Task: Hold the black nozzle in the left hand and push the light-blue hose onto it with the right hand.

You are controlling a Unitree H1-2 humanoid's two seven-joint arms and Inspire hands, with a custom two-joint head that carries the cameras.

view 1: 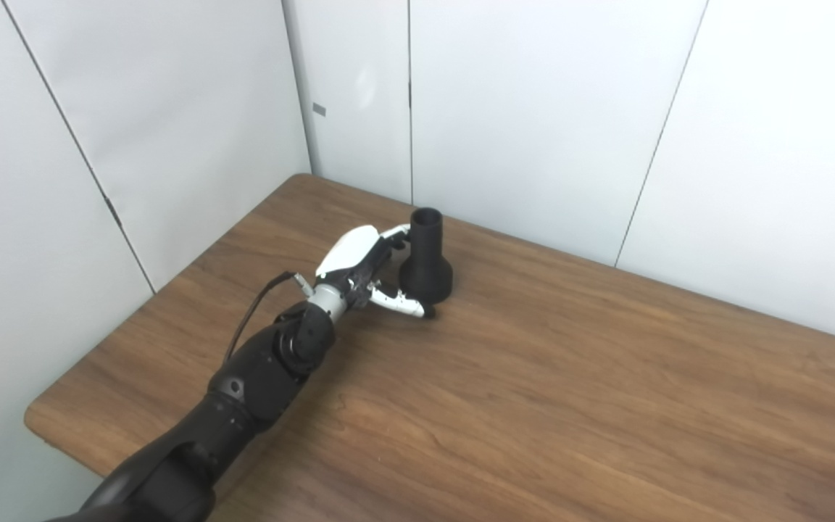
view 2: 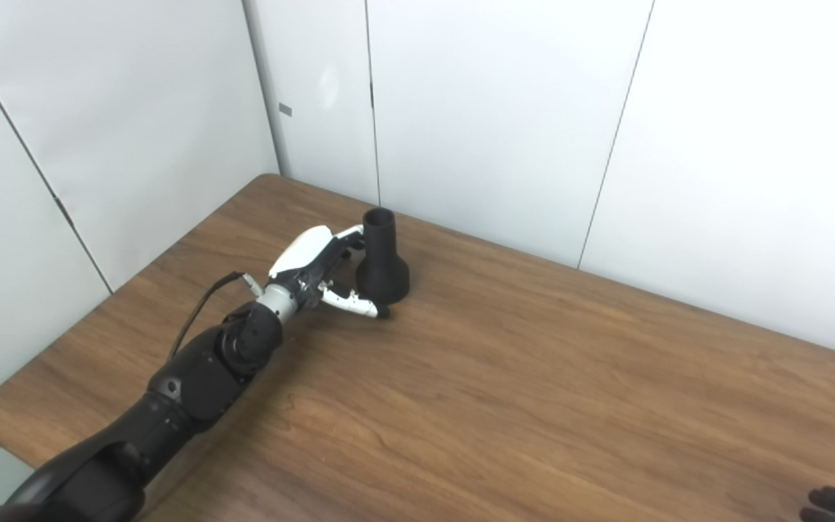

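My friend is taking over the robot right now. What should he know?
Left hand: open, fingers spread around the black nozzle, reaching for it but not gripping yet.
Right hand: only a sliver at the bottom right corner; can't tell if open or shut.
Nozzle: standing upright on the wooden table, wide end down, near the back.
Light-blue hose: not in view.
Done: nothing yet.
Left: grip the nozzle, fetch the hose, push it on.
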